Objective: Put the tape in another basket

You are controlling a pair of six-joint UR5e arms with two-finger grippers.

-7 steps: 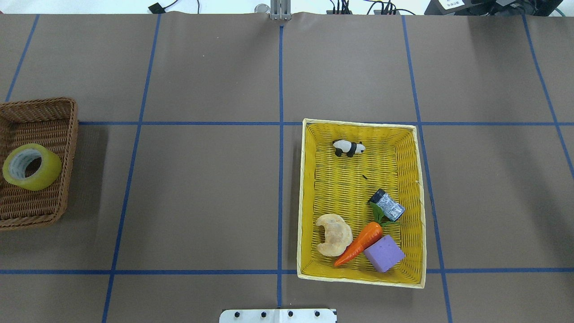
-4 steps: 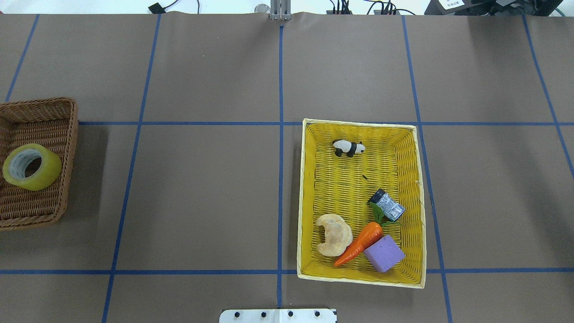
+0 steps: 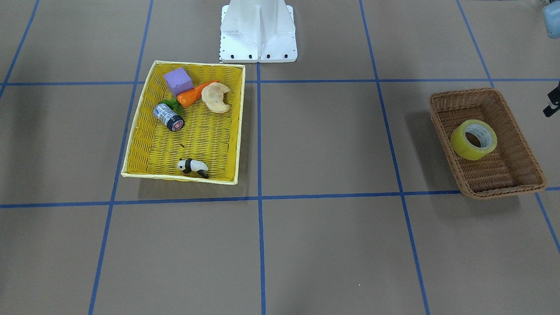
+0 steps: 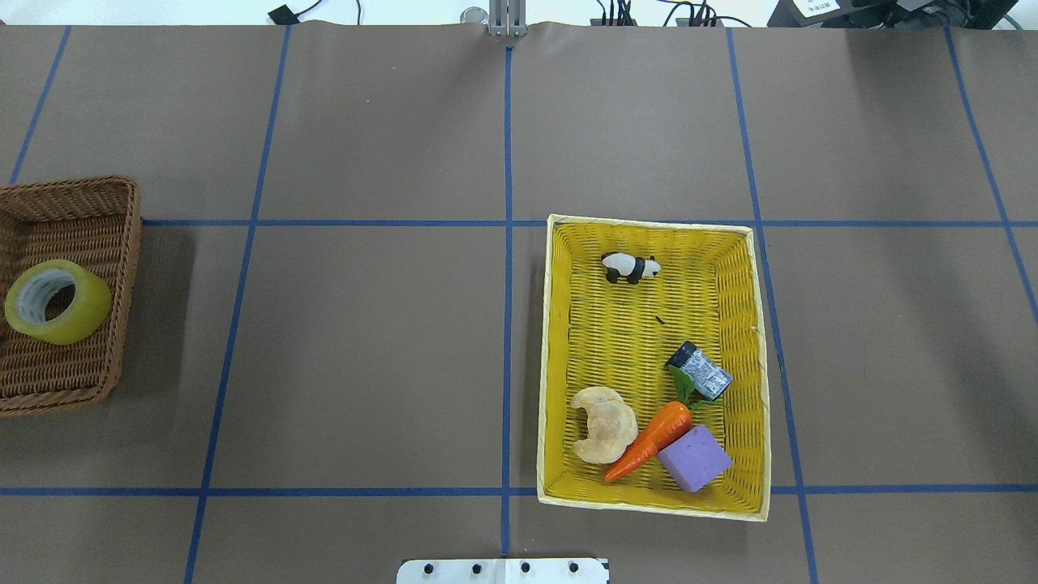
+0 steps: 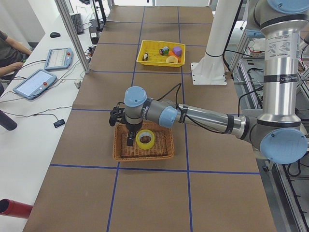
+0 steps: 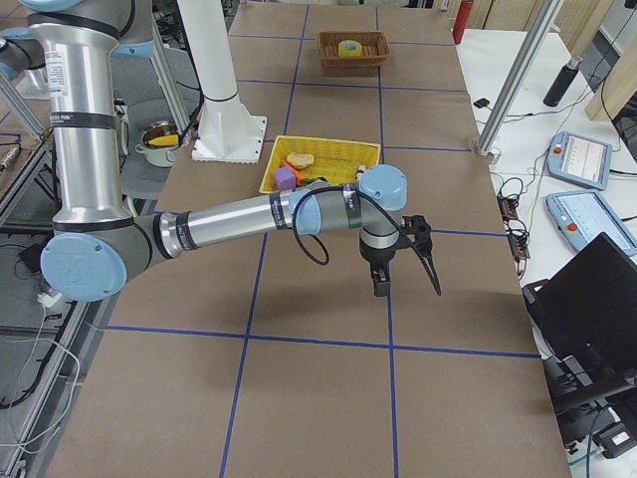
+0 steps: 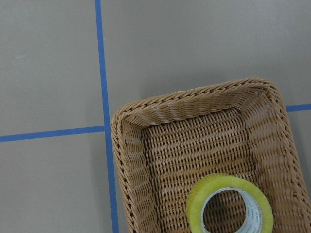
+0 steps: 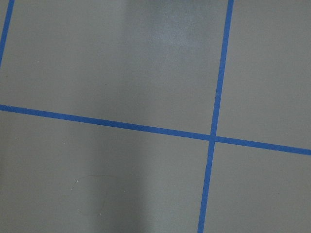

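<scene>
Left tool (image 5: 131, 139): hangs fingers-down over the brown wicker basket (image 4: 130, 243), close by the tape (image 4: 85, 318) yet clear of it; shows only from the side and as a dark sliver at the edge of the front-facing view, so cannot tell whether open or closed. Looks down, through its wrist camera, on two corners of the brown wicker basket and part of the tape. Tape: lies inside the brown wicker basket, about midway along its floor, tilted, with the pale core opening turned upward. Brown wicker basket: sits at the robot's left end of the worktop (image 4: 365, 365), cut by the overhead view's left edge. Right tool (image 6: 408, 289): hangs over bare worktop near a crossing of blue lines (image 8: 212, 137), well apart from both baskets; seen only from the side, so cannot tell its state either. Yellow woven basket (image 4: 550, 365): sits just right of the centre line, near the white pedestal (image 3: 258, 30); holds a panda figurine (image 4: 630, 266) at the far end, a small can (image 4: 701, 371) toward the middle, and, bunched at the near end, a croissant (image 4: 604, 426), a toy carrot (image 4: 653, 438) and a purple block (image 4: 695, 458), the toy carrot lying between the other two and touching the purple block.
</scene>
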